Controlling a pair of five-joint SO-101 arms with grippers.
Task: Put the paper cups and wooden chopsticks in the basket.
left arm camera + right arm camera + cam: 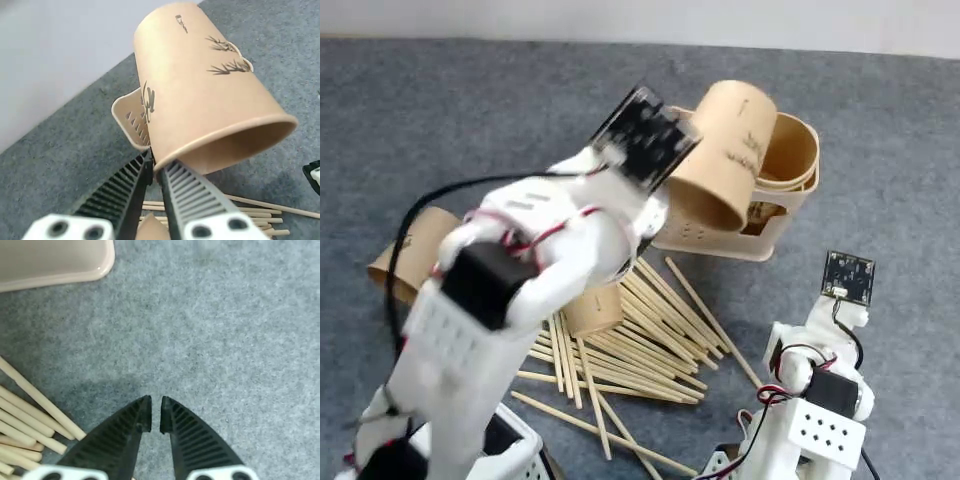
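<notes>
- Paper cup [725, 150] up in the air, tan and smooth with a thin dark sprig printed on its side. It hangs tilted over the basket [712, 238], with its open mouth towards the arm and its base above the basket's opening.
- Left gripper [152, 162] has it by the rim: the ribbed black fingers are pinched tight on the cup's thin wall, one inside the mouth and one outside.
- That basket is pale beige plastic with rounded corners and rows of small slots in its wall.
- Inside the basket, at the end away from the held cup, sit stacked cups [790, 150], rims up, one nested in another.
- Wooden chopsticks [640, 340] are fanned out on the grey carpet [470, 100] just in front of the basket. They are pale round sticks in a loose heap, crossing one another.
- Another cup [592, 310] lies among those sticks.
- One more cup [415, 250] lies on its side well off from the basket, beyond the left arm.
- Right gripper [155, 412] is low over bare carpet near the basket's corner. Its tapered fingers are drawn nearly together with nothing between them, and the stick ends are just beside it.
</notes>
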